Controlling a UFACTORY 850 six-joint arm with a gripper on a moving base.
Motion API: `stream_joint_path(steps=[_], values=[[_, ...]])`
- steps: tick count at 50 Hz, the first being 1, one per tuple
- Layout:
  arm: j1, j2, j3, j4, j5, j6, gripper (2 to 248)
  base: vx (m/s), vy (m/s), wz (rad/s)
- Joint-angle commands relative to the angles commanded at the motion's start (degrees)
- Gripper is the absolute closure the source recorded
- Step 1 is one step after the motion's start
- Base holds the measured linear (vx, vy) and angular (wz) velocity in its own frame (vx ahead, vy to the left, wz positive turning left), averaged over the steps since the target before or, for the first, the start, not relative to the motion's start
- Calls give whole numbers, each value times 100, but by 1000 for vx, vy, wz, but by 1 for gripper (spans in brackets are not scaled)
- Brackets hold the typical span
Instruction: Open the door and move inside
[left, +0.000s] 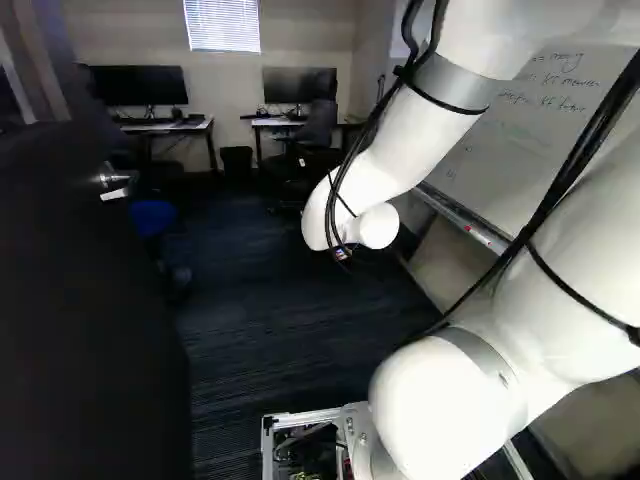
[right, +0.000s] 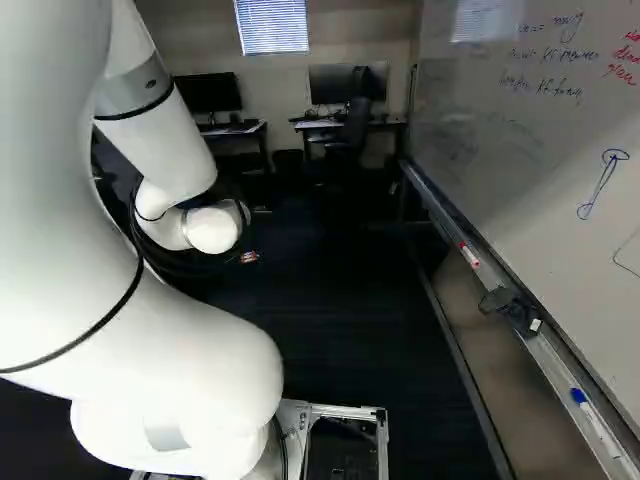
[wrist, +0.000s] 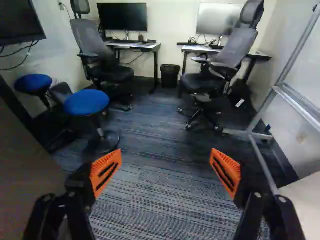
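Door (left: 85, 320), seemingly ajar, is seen opposite the whiteboard (right: 500, 150). Stiff and probably heavy, it is best pushed near the metal handle (left: 112, 181), on its whiteboard-facing side. The gripper (wrist: 166, 156) is spread wide, with nothing held.
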Motion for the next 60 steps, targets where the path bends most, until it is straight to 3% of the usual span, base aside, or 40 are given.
stream_joint_path(steps=[60], values=[[0, 0, 0, 0, 0, 0, 3, 139, 4, -5]])
